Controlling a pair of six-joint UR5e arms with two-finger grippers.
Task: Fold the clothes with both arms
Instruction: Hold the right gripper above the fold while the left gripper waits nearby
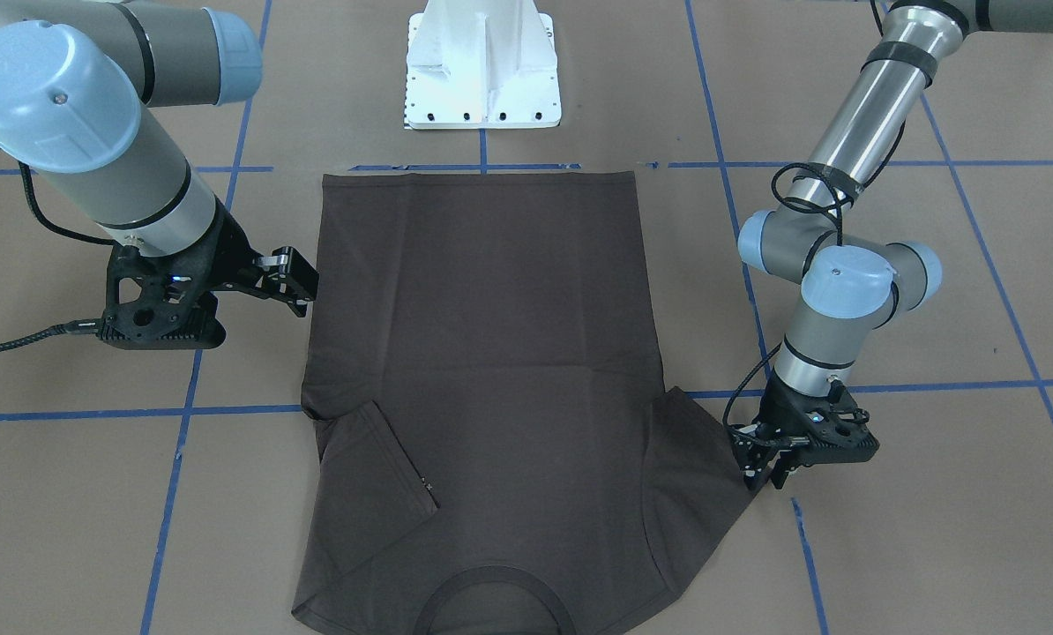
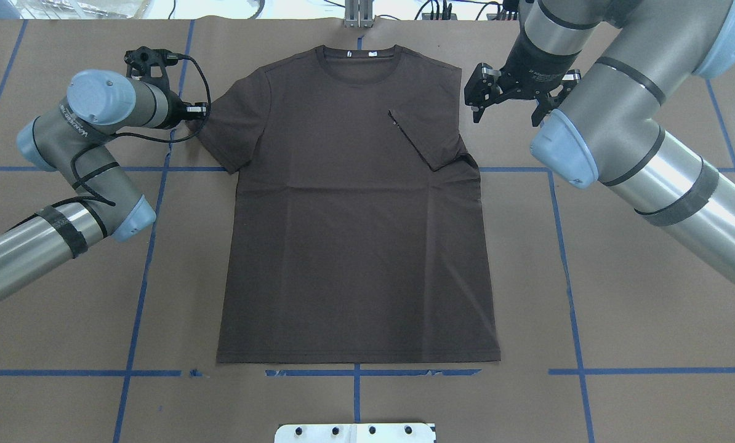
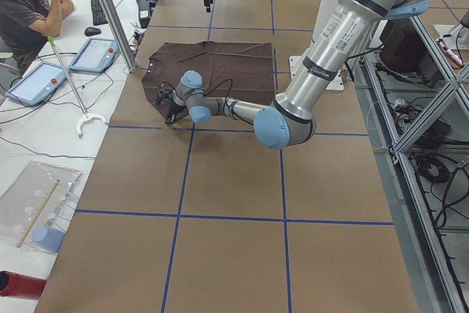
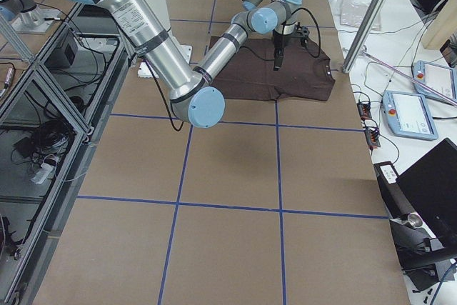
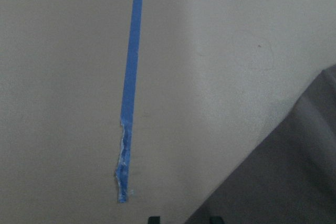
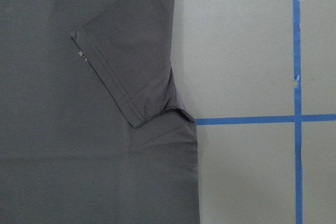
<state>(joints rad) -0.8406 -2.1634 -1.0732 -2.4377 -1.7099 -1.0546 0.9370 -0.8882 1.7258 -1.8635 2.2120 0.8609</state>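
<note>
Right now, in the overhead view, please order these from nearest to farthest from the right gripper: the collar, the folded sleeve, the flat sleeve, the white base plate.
From the right gripper:
1. the folded sleeve, just beside it, lying over the chest
2. the collar, at the top middle
3. the flat sleeve, on the shirt's opposite side
4. the white base plate, at the bottom edge

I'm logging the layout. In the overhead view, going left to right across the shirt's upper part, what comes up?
left gripper → spread-out sleeve → collar → folded-in sleeve → right gripper
</note>
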